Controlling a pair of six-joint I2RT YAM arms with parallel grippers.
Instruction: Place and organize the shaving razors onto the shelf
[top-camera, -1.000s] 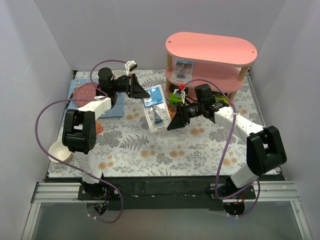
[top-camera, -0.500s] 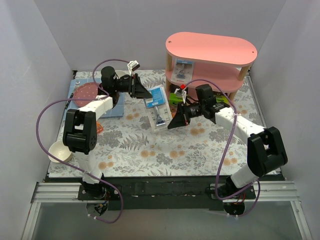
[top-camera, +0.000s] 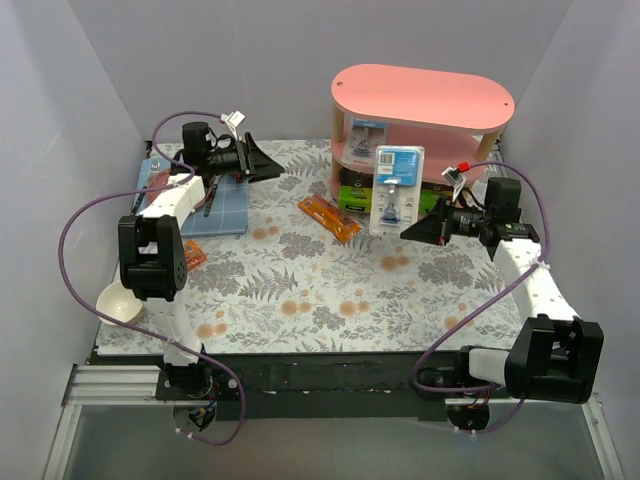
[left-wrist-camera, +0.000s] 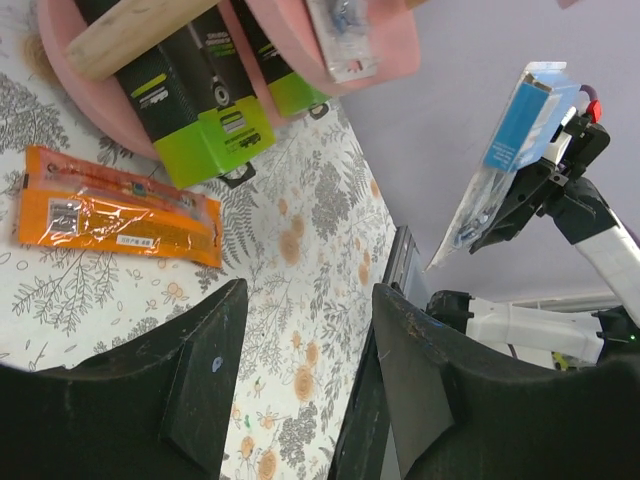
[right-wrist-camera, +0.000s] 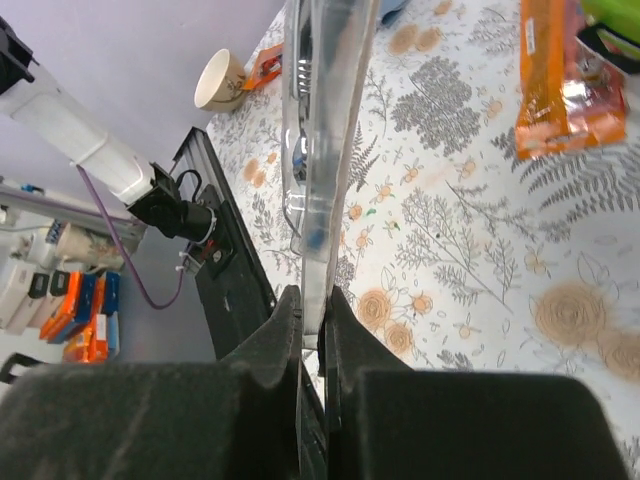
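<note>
Floral tablecloth (top-camera: 300, 290) bore the pink shelf (top-camera: 425, 95) at far right. Right gripper (top-camera: 408, 229) pinched a clear blister pack (top-camera: 396, 190) upright, just before the shelf. Left gripper (top-camera: 272, 168) stood spread, well apart. An orange packet (top-camera: 329, 218) lay between them.

Fig.: robot-lab test cell. Plain white panels (top-camera: 90, 120) enclose floral-cloth table (top-camera: 300, 300) on 3 sides; alu. rail (top-camera: 110, 383) at frame bottom, purple cabling (top-camera: 75, 215) at left.

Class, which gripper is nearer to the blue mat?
Left. The left gripper sits by the blue mat's far right corner; the right gripper, holding a blister pack, is far off before the shelf.
</note>
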